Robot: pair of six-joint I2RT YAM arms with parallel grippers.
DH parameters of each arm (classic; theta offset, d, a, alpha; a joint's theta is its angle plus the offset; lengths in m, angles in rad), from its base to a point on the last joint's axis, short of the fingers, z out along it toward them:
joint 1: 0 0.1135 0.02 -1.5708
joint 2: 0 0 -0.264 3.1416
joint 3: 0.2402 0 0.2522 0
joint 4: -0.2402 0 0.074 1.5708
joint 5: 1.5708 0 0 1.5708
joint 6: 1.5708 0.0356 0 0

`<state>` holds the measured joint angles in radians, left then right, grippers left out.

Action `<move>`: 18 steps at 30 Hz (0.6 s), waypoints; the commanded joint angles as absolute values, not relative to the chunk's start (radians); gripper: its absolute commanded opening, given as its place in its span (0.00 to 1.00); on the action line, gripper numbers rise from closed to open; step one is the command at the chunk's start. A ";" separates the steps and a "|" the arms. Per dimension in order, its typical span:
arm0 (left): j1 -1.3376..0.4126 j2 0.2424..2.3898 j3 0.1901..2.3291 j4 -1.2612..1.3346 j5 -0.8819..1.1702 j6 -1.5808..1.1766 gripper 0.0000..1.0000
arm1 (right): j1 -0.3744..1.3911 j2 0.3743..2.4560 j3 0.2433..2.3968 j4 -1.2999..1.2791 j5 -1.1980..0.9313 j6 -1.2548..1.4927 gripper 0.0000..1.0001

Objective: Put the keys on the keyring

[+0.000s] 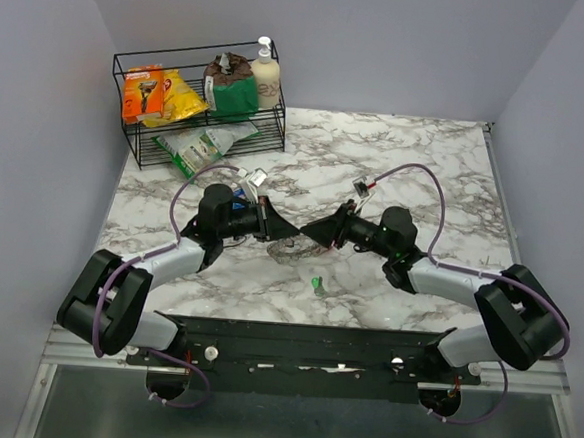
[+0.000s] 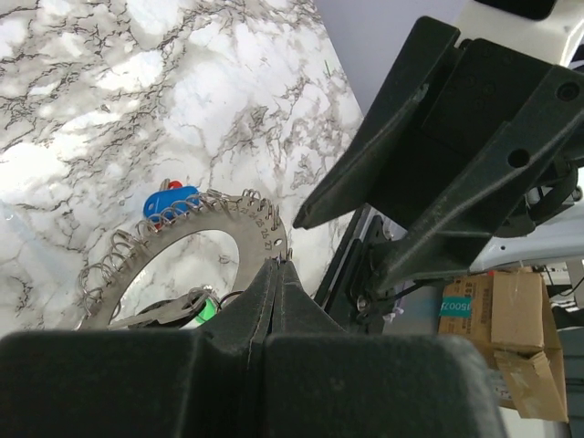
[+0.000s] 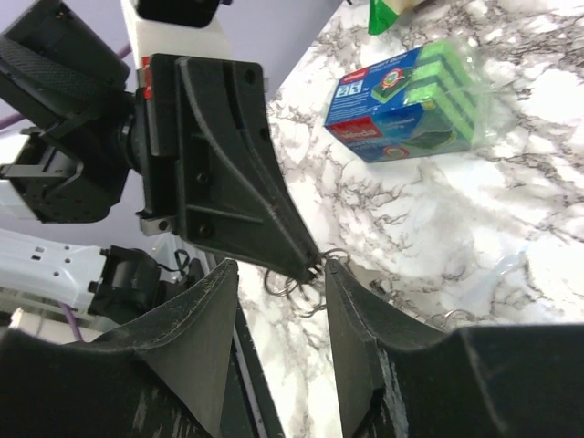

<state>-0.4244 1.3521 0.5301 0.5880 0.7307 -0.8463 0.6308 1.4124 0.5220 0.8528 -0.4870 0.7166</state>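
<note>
The keyring (image 2: 260, 226) is a flat silver disc ring edged with many small wire loops, held off the table between the two arms (image 1: 288, 245). My left gripper (image 2: 278, 265) is shut on its rim. A blue key head (image 2: 172, 201), with a red one just behind it, hangs on the ring's far side. A green key (image 1: 317, 283) lies on the marble below; it also shows through the ring's hole (image 2: 208, 311). My right gripper (image 3: 278, 274) is open, its fingers either side of the left gripper's tip and some wire loops (image 3: 306, 285).
A black wire rack (image 1: 128, 132) at the back left holds snack packets, a green bag and a pump bottle. A blue pack of green sponges (image 3: 411, 91) lies in front of it. The two grippers (image 1: 293, 229) meet tip to tip at mid-table.
</note>
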 commanded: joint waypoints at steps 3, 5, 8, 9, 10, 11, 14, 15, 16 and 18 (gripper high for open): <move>-0.417 1.368 0.551 0.512 0.750 -0.773 0.00 | 0.594 1.497 0.569 0.833 -0.584 0.634 0.49; -0.417 1.367 0.557 0.503 0.753 -0.765 0.00 | 0.578 1.508 0.569 0.836 -0.607 0.626 0.47; -0.417 1.367 0.561 0.489 0.756 -0.752 0.00 | 0.561 1.529 0.572 0.856 -0.666 0.614 0.44; -0.417 1.367 0.563 0.483 0.756 -0.750 0.00 | 0.554 1.535 0.577 0.862 -0.685 0.604 0.44; -0.417 1.368 0.563 0.485 0.758 -0.749 0.00 | 0.554 1.548 0.583 0.864 -0.719 0.600 0.42; -0.417 1.370 0.563 0.483 0.759 -0.747 0.00 | 0.551 1.554 0.589 0.864 -0.736 0.595 0.42; -0.417 1.377 0.571 0.485 0.765 -0.746 0.00 | 0.549 1.586 0.620 0.867 -0.811 0.583 0.40; -0.417 1.379 0.572 0.486 0.770 -0.746 0.00 | 0.551 1.598 0.629 0.870 -0.828 0.583 0.39; -0.417 1.381 0.574 0.486 0.770 -0.746 0.00 | 0.551 1.608 0.643 0.877 -0.859 0.586 0.38; -0.417 1.384 0.578 0.488 0.773 -0.744 0.00 | 0.551 1.637 0.656 0.882 -0.885 0.591 0.35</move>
